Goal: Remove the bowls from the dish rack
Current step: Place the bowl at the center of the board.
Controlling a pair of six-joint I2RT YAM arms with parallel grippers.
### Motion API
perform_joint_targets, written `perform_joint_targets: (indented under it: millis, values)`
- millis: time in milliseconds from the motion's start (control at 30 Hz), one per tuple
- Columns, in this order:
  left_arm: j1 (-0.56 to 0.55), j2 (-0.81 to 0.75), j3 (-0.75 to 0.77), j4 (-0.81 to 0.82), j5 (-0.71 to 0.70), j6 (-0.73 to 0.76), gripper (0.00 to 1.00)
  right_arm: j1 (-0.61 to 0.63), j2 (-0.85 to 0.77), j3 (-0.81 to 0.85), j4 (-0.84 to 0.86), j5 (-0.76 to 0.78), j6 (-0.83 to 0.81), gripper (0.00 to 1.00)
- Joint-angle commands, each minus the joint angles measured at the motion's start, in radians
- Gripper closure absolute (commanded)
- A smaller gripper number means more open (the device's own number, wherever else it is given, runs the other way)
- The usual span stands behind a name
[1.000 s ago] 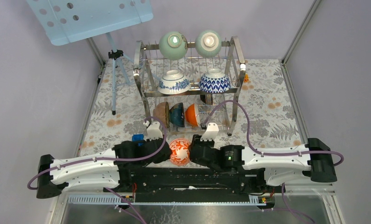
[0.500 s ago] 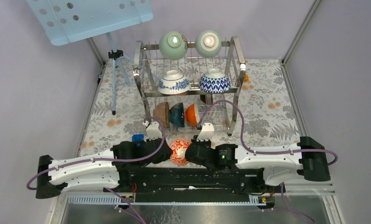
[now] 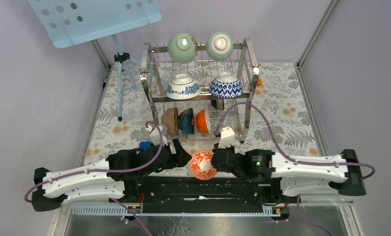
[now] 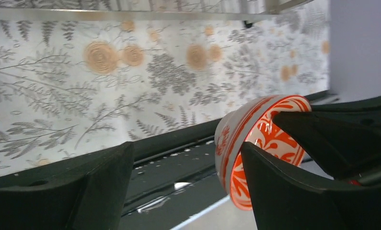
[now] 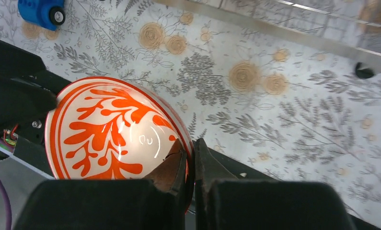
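The red-patterned white bowl [image 3: 202, 164] [image 5: 111, 129] [image 4: 255, 143] hangs on edge over the table's near edge. My right gripper [image 3: 217, 160] [image 5: 192, 153] is shut on its rim, one finger inside and one outside. My left gripper [image 3: 179, 153] [image 4: 186, 153] stands open just left of the bowl, which sits against its right finger. The dish rack [image 3: 247, 73] holds two pale green bowls [image 3: 182, 47] on top, two blue-and-white bowls [image 3: 183, 86] in the middle, and brown [image 3: 169, 120], dark teal [image 3: 186, 120] and orange-white [image 3: 201, 121] bowls on edge below.
A pale blue perforated stand [image 3: 95, 19] on a tripod [image 3: 120, 83] rises at the back left. A small blue object [image 3: 145, 145] [image 5: 40, 10] lies by the left arm. A black rail [image 3: 198, 184] runs along the near edge under the bowl.
My right gripper shut on the red-patterned bowl's rim, then my left gripper opened and let go. The bowl has shifted right with the right arm; the left arm drew back left.
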Motion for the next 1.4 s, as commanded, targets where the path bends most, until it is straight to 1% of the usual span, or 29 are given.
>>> perform_joint_targets:
  millis: [0,100,233,333,367,400,433,600,667,700,767,833,867,933,1033,1167,1233,1367]
  values:
    - [0.009,-0.061,0.037,-0.074,-0.091,0.014,0.15,0.002,-0.151,0.073,-0.272,0.124,-0.048,1.0]
    - [0.009,-0.097,0.032,-0.083,-0.129,0.016,0.14,0.002,-0.192,0.136,-0.443,0.238,0.032,1.0]
    - [0.009,-0.131,0.034,-0.084,-0.157,0.018,0.14,0.0,-0.241,0.227,-0.606,0.383,0.115,1.0]
    - [0.009,-0.141,0.044,-0.106,-0.171,0.015,0.15,-0.01,-0.237,0.328,-0.762,0.472,0.21,1.0]
    - [0.009,-0.143,0.048,-0.115,-0.178,0.013,0.15,-0.013,-0.23,0.361,-0.839,0.5,0.252,1.0]
    - [0.009,-0.145,0.051,-0.124,-0.183,0.01,0.15,-0.017,-0.223,0.384,-0.879,0.526,0.283,1.0]
    - [0.009,-0.151,0.051,-0.129,-0.188,0.008,0.15,-0.032,-0.223,0.398,-0.884,0.547,0.28,1.0]
    - [0.009,-0.174,0.043,-0.134,-0.205,0.002,0.15,-0.158,-0.235,0.441,-0.785,0.574,0.167,1.0]
    - [0.009,-0.183,0.043,-0.134,-0.207,0.002,0.15,-0.214,-0.239,0.445,-0.709,0.571,0.085,1.0]
    - [0.009,-0.187,0.042,-0.134,-0.207,0.002,0.15,-0.253,-0.24,0.443,-0.661,0.555,0.006,1.0]
    - [0.009,-0.193,0.04,-0.134,-0.205,0.003,0.15,-0.351,-0.235,0.434,-0.555,0.501,-0.114,1.0]
    - [0.009,-0.199,0.038,-0.138,-0.204,0.003,0.15,-0.477,-0.222,0.419,-0.46,0.423,-0.215,1.0]
    - [0.009,-0.203,0.037,-0.142,-0.204,0.001,0.15,-0.556,-0.215,0.413,-0.429,0.388,-0.243,1.0]
    - [0.008,-0.21,0.039,-0.152,-0.205,-0.002,0.15,-0.66,-0.216,0.395,-0.359,0.33,-0.298,1.0]
    - [0.009,-0.226,0.047,-0.163,-0.209,0.005,0.15,-0.778,-0.211,0.38,-0.284,0.284,-0.34,1.0]
    - [0.009,-0.238,0.062,-0.18,-0.236,0.025,0.15,-0.926,-0.19,0.352,-0.215,0.246,-0.345,1.0]
    - [0.009,-0.241,0.068,-0.185,-0.254,0.035,0.15,-1.027,-0.18,0.333,-0.174,0.195,-0.326,1.0]
    - [0.009,-0.251,0.068,-0.199,-0.297,0.041,0.14,-1.244,-0.132,0.315,-0.092,0.044,-0.255,1.0]
